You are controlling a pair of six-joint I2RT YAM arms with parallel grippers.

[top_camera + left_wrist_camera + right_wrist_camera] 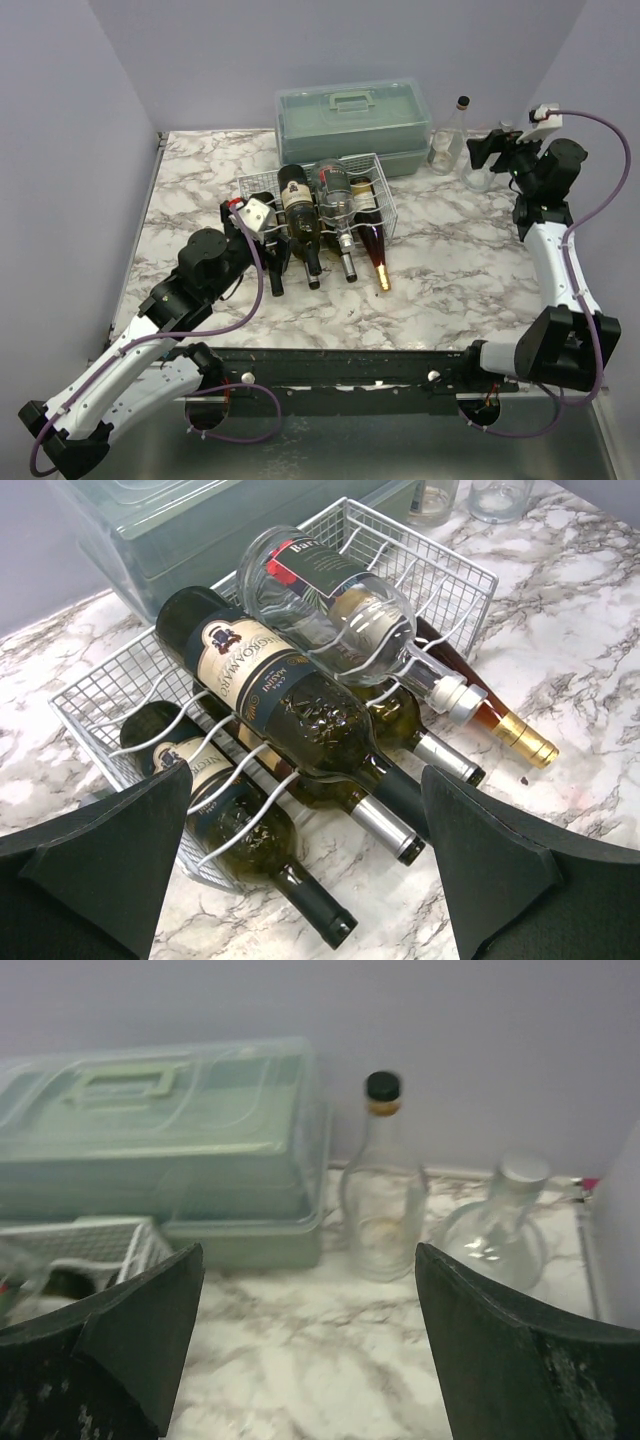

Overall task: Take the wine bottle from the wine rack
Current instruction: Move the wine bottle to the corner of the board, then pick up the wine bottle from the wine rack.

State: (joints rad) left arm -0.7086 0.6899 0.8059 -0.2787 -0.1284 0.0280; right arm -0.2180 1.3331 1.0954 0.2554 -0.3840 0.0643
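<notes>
A grey-green plastic case point(352, 120) with a moulded handle on its translucent lid lies closed at the back of the marble-patterned bench point(480, 270), close to the lilac wall point(300, 50). Just to the right of the case stands an upright clear glass bottle point(447, 138) with a dark stopper. Further right of the case, beside that bottle, sits a squat, round-bodied clear flask point(497, 1240) with a silvery cap.
</notes>
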